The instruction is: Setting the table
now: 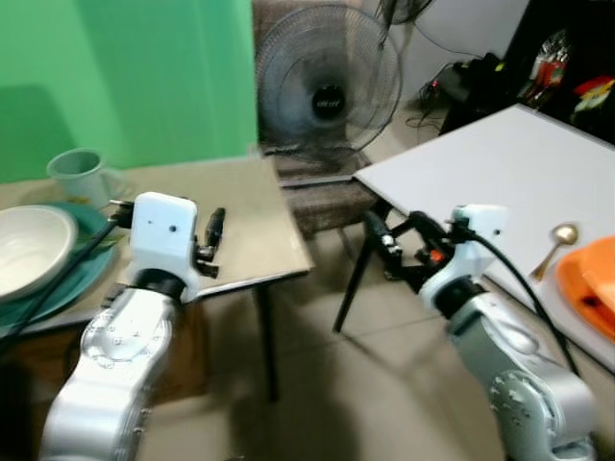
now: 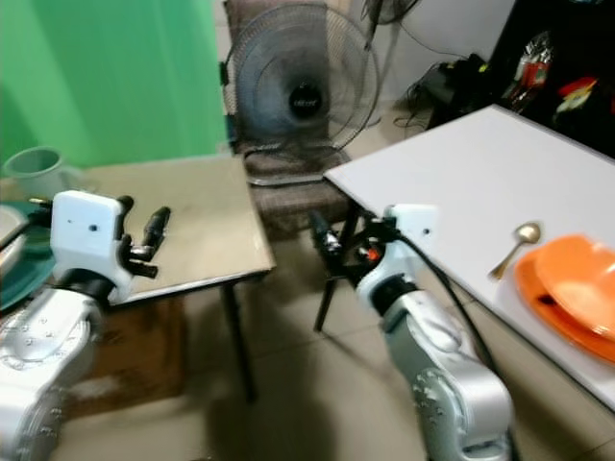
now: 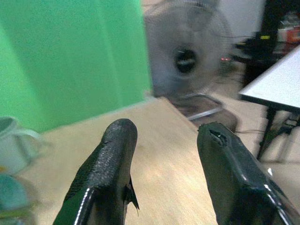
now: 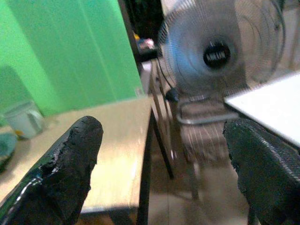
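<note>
Left gripper (image 3: 164, 164) over beige table (image 1: 250, 221), jaws apart, empty. Right gripper (image 4: 164, 173) between tables, jaws wide apart. Spoon (image 1: 555, 245) beside orange plate (image 1: 588, 283).

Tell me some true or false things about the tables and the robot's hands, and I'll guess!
1. A spoon lies on the white table beside the orange plate. True.
2. The left gripper is holding the mug. False: its fingers are open with nothing between them, and the mug stands on the wooden table.
3. A fan stands on a chair behind the two tables. True.
4. The white bowl sits on the white table. False: it rests on a teal plate on the wooden table.
5. The right gripper grips the spoon. False: it is open and empty.
</note>
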Robot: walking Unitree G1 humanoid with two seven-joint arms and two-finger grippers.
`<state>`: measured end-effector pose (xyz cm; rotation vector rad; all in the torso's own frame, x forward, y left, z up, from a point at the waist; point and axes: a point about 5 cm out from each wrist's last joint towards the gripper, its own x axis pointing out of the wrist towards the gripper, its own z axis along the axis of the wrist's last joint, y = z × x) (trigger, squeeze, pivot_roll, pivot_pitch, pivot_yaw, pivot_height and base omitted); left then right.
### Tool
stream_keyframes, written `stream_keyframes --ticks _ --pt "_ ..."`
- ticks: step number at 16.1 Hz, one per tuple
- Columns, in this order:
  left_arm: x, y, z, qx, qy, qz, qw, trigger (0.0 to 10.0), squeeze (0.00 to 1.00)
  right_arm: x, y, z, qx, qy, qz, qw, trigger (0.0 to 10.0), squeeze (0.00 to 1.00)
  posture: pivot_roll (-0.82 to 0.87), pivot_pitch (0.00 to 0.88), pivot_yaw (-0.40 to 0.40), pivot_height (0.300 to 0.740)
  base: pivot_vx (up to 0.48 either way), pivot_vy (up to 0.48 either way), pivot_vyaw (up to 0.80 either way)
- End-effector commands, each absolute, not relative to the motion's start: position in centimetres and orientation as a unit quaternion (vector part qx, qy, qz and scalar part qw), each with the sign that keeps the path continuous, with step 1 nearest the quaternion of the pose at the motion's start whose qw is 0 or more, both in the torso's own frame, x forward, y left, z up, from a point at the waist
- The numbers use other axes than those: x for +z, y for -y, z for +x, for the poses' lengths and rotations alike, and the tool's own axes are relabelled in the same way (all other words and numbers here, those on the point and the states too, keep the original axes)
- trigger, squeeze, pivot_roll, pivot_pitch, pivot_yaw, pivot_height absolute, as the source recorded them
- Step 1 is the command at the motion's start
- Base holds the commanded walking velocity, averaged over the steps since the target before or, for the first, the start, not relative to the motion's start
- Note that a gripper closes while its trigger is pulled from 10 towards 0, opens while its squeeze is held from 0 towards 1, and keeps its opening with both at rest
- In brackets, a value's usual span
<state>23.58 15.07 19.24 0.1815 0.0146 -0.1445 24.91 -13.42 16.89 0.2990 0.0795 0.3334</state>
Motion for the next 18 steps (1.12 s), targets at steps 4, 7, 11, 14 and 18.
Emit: stream_keyframes --ticks 4,7,11,14,18 --pt "19.5 -15.7 23.6 -0.056 -0.004 0.096 0.994 10.0 0.0 16.8 13.1 25.0 0.176 -0.04 0.145 0.973 10.0 1.0 0.01 0.039 -0.041 0.74 0.0 0.17 0.0" --pt "19.5 -15.5 23.7 -0.053 -0.002 0.092 0.994 10.0 0.0 16.9 13.2 25.3 0.179 -0.041 0.137 0.973 10.0 1.0 0.01 0.041 -0.048 0.74 0.0 0.0 0.43" --pt "19.8 -15.9 23.8 -0.049 0.004 0.095 0.994 10.0 0.0 16.8 12.8 25.6 0.195 -0.042 0.133 0.971 10.0 1.0 0.02 0.039 -0.053 0.74 0.144 0.0 0.8" --pt "19.8 -15.9 23.9 -0.052 0.002 0.099 0.994 10.0 0.0 16.8 12.8 25.8 0.188 -0.039 0.135 0.972 10.0 1.0 0.02 0.037 -0.046 0.74 0.315 0.0 0.8" --pt "19.9 -15.8 24.1 -0.056 0.002 0.101 0.993 10.0 0.0 16.7 13.1 26.0 0.171 -0.033 0.131 0.976 10.0 1.0 0.02 0.035 -0.047 0.74 0.319 0.0 0.2"
